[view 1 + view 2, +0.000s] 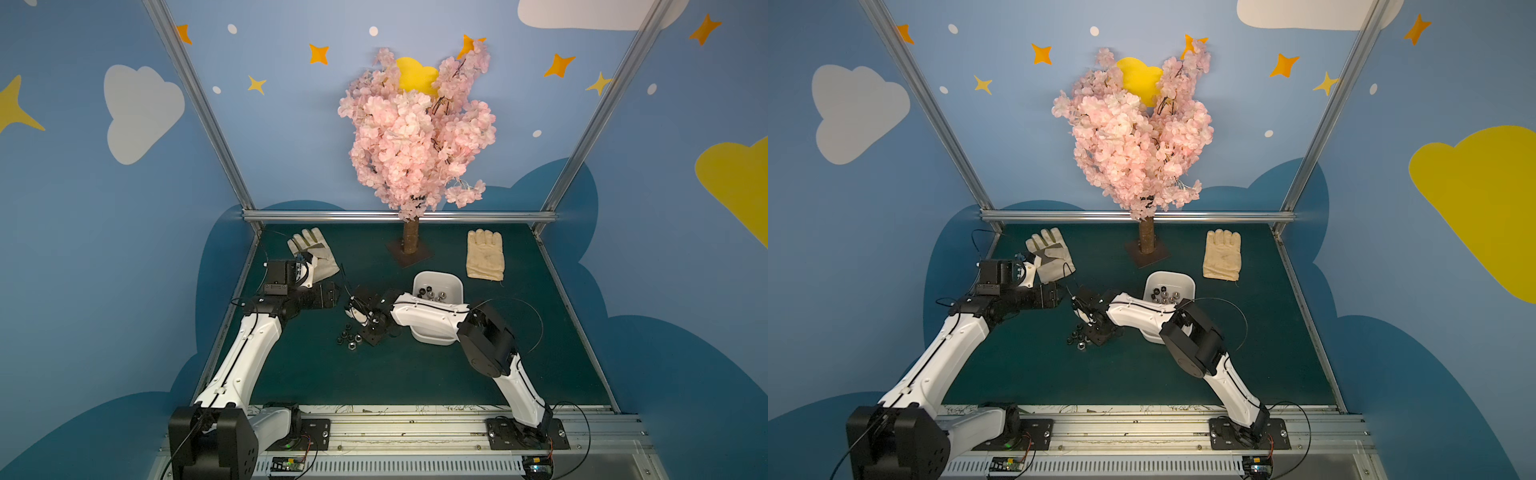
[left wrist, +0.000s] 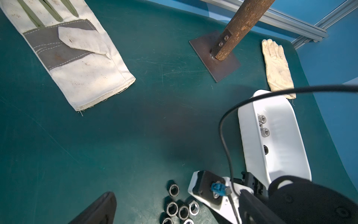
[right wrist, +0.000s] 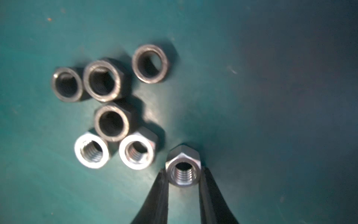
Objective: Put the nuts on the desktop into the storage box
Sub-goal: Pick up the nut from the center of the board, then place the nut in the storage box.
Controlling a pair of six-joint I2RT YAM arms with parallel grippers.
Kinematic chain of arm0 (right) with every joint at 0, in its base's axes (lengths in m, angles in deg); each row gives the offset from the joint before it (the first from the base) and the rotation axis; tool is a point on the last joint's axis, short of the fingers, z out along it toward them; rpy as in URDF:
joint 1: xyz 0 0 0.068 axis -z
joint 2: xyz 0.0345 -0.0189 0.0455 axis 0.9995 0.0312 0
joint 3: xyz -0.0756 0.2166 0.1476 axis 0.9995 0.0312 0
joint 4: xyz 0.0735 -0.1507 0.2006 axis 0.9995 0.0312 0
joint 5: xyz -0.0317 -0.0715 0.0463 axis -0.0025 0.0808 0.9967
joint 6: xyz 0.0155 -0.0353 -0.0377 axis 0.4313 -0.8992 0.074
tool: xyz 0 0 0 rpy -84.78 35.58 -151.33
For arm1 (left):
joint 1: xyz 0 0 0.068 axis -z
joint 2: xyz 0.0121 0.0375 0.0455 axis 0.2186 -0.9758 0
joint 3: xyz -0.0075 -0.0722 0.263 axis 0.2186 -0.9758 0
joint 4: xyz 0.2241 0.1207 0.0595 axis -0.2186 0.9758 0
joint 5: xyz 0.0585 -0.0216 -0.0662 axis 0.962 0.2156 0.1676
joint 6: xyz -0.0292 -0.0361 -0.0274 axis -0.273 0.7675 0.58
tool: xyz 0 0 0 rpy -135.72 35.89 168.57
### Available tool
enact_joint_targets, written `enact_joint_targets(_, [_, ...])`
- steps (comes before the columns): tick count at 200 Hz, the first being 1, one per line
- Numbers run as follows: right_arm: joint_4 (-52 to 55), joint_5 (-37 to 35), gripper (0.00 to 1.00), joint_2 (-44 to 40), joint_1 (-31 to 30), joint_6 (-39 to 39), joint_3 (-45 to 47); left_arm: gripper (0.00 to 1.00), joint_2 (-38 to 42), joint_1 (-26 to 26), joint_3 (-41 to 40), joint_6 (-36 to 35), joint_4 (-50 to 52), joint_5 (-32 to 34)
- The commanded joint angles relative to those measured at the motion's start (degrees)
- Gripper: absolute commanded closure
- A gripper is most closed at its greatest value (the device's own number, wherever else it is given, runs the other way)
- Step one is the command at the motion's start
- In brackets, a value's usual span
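Several loose nuts point(image 1: 348, 336) lie in a cluster on the green desktop point(image 1: 415, 374), just left of the white storage box point(image 1: 434, 274). Both top views show more nuts point(image 1: 1165, 294) inside the box. My right gripper point(image 3: 183, 174) points down at the cluster's edge and is shut on one silver nut point(image 3: 183, 170), its black fingers point(image 3: 160, 194) pressing two opposite sides. Beside it sit two silver nuts point(image 3: 136, 151) and several dark ones point(image 3: 112, 121). My left gripper point(image 2: 177, 194) hovers open near the cluster point(image 2: 178, 210), holding nothing.
A pale glove with a grey palm point(image 1: 311, 253) lies at the back left, and a cream glove point(image 1: 485, 253) at the back right. A pink blossom tree point(image 1: 411, 241) stands on a metal plate at the back centre. Aluminium rails point(image 1: 399, 215) edge the table.
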Motion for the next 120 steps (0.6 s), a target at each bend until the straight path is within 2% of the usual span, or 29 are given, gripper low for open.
enact_joint_targets(1, [-2.73, -1.25, 0.8, -7.09, 2.93, 1.68, 2.61, 0.0, 0.85, -0.1, -0.26, 0.05, -0.02, -0.02])
enact_joint_targets(70, [-7.61, -1.47, 0.79, -22.24, 16.03, 3.73, 16.2, 0.0, 0.95, -0.17, -0.26, 0.23, -0.23, -0.33])
enact_joint_targets(120, [-2.63, -4.05, 0.79, -20.76, 23.22, 3.47, 19.15, 0.0, 0.82, -0.18, -0.26, 0.23, -0.26, -0.42])
